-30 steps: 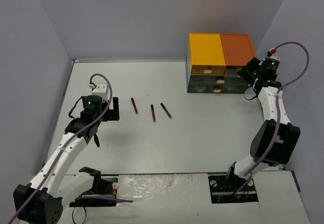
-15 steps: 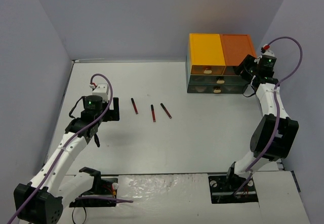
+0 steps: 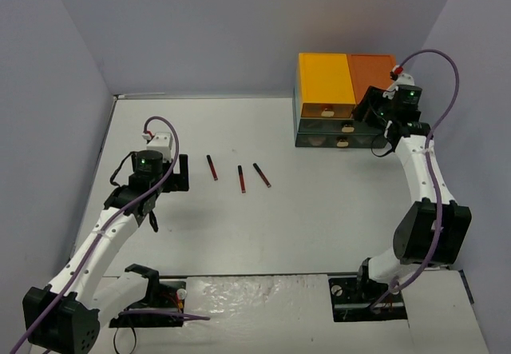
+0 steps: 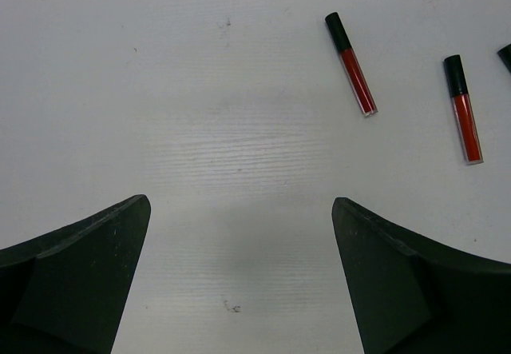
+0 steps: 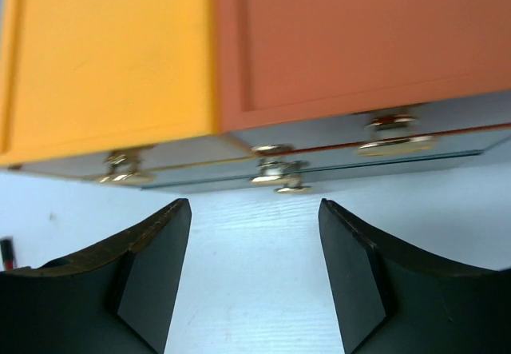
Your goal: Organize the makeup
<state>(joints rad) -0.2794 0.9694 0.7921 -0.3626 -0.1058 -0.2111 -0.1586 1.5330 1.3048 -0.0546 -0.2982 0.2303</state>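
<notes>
Far left, over the white table (image 3: 239,234): left claw (image 3: 177,172), pointed down, fingers spread wide, only bare tabletop between them in the wrist view. Holding nothing.

Just to its right, beyond the right fingertip and clear of it: first red stick (image 3: 212,167), flat on the table, dark cap toward the back, slightly slanted. Near that, further right and not touching: second red stick (image 4: 463,108), almost straight front-to-back, cap also toward the back. Next, just beside the second: third red stick (image 3: 262,175), slanted more than the others; in the left wrist view only its dark cap, cut off at the right edge. All three outside the claw's span, none gripped.

Back right: drawer unit (image 3: 323,82) with a yellow and an orange top, gold knobs (image 5: 275,170) along the drawer fronts.

Far right, at the unit's right front: right claw (image 5: 255,204), part open, facing the drawer fronts, close before the knobs, closed on nothing. Well apart from the three sticks.
</notes>
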